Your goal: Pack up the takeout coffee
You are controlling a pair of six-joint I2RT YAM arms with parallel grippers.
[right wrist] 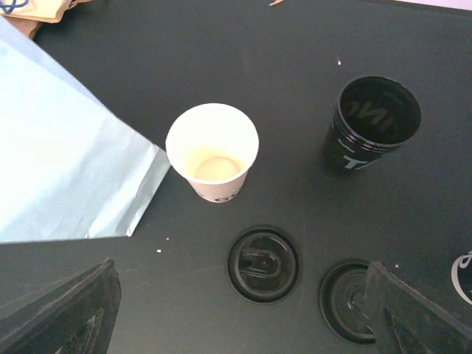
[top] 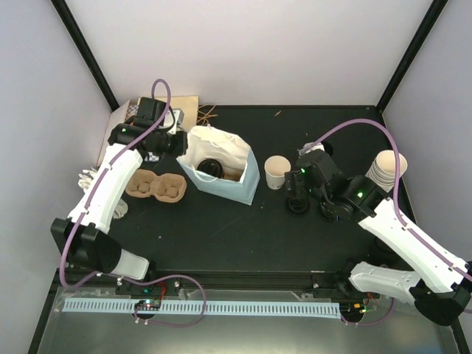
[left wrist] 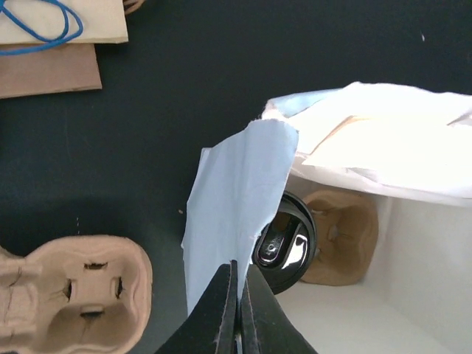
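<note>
One takeout coffee (left wrist: 285, 243), a cup under a shiny black lid, stands inside the light blue paper bag (top: 237, 181), beside a brown carrier (left wrist: 341, 234) in the bag. My left gripper (left wrist: 239, 295) is shut on the bag's blue rim flap (left wrist: 232, 199) and holds it up. A cream-white cup (right wrist: 212, 150) stands without a lid just right of the bag. My right gripper (right wrist: 243, 324) hangs open above two loose black lids (right wrist: 263, 264) (right wrist: 348, 299), its fingers (right wrist: 66, 317) wide apart and touching nothing.
A second brown cardboard carrier (top: 155, 184) lies left of the bag. A black cup stack (right wrist: 373, 122) stands behind the lids, and a cream cup stack (top: 388, 168) at the right wall. Flat paper bags (left wrist: 51, 37) lie at the back left.
</note>
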